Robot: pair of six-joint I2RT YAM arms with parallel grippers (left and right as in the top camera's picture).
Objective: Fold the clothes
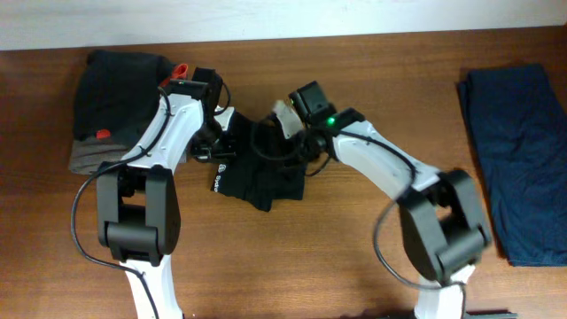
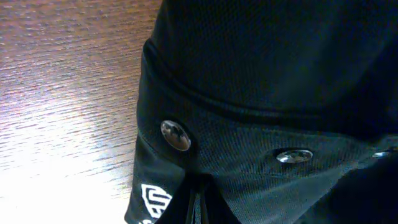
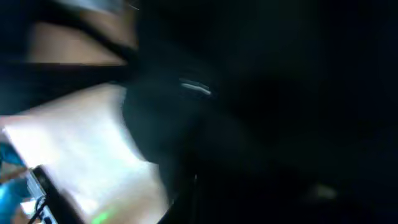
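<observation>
The black shirt (image 1: 257,177) lies bunched on the bench (image 1: 301,266), midway between its left and right edges and nearer the far edge. The left claw (image 1: 211,137) is pressed together on the shirt's left border; the right claw (image 1: 295,146) is pressed together, pinching fabric at its far-right side.

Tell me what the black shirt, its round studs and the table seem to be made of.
Black shirt: soft knit, probably a synthetic sports mesh; a fine pitted weave shows, matte.
Studs: likely metal snaps, polished; they mirror the light.
Table: wood or wood-look laminate, I cannot tell which; semi-gloss, with streaked brown grain and a patch of glare.
</observation>
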